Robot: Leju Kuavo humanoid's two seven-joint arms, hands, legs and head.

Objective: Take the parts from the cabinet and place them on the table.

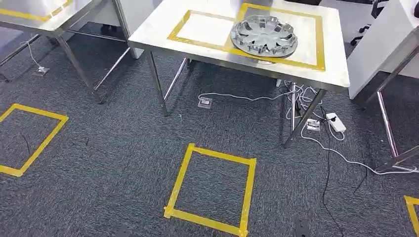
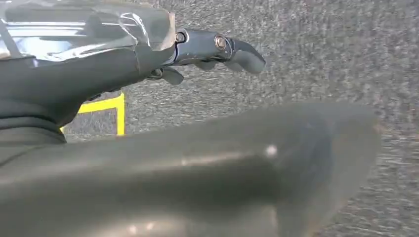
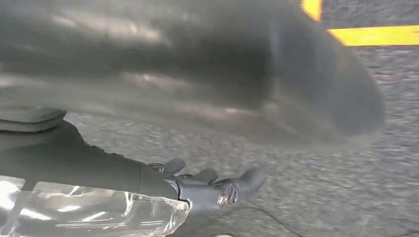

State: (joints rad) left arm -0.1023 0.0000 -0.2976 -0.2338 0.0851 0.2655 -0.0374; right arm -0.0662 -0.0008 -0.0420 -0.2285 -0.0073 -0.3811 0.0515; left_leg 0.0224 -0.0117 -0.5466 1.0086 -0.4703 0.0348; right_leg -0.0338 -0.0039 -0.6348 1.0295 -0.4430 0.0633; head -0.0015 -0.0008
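A silver wheel cover (image 1: 264,35) lies on the steel table (image 1: 163,30), inside a yellow tape rectangle near the table's right front. In the left wrist view my left hand (image 2: 207,54) hangs over grey carpet with its fingers stretched out and nothing in them. In the right wrist view my right hand (image 3: 212,185) also hangs above the carpet, fingers apart and holding nothing. A blurred grey thumb crosses each wrist view.
A yellow tape square (image 1: 212,190) marks the carpet in front of me, another (image 1: 27,136) lies at the left. White cables and a power strip (image 1: 336,122) trail under the table's right side. A second steel table (image 1: 44,17) stands at the left, white furniture (image 1: 380,44) at the right.
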